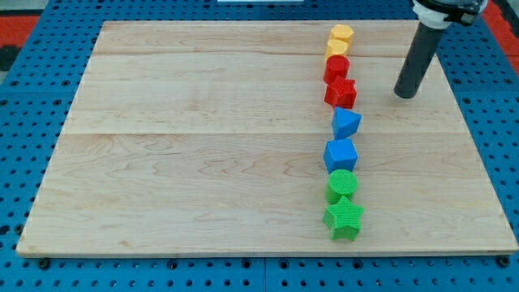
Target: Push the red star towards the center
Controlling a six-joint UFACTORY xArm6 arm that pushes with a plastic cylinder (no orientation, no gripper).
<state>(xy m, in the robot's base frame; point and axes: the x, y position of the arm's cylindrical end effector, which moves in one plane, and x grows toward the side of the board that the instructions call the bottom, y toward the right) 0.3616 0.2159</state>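
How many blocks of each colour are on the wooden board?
Yellow: 2, a yellow hexagon block and another yellow block
Red: 2, a red round block and the red star
Blue: 2, a blue triangle block and a blue cube
Green: 2, a green cylinder and a green star
Total: 8

1. The rod (420, 55) is running out of the picture at 12 o'clock, so its upper mount and the arm above it are being cut off; my tip (405, 93) itself is showing in full.
2. The two yellow blocks (340, 40) are sitting so close together that their shapes are staying unclear; the one at 6 o'clock is partly hiding the other.
3. The red block (336, 67) is overlapping the red star (341, 93) at the star's 12 o'clock edge, blurring where one is ending.
4. The green cylinder (342, 184) is being partly covered at 6 o'clock by the green star (344, 219).
5. The blue pegboard (24, 122) around the wooden board (203, 138) is being cropped on every side.
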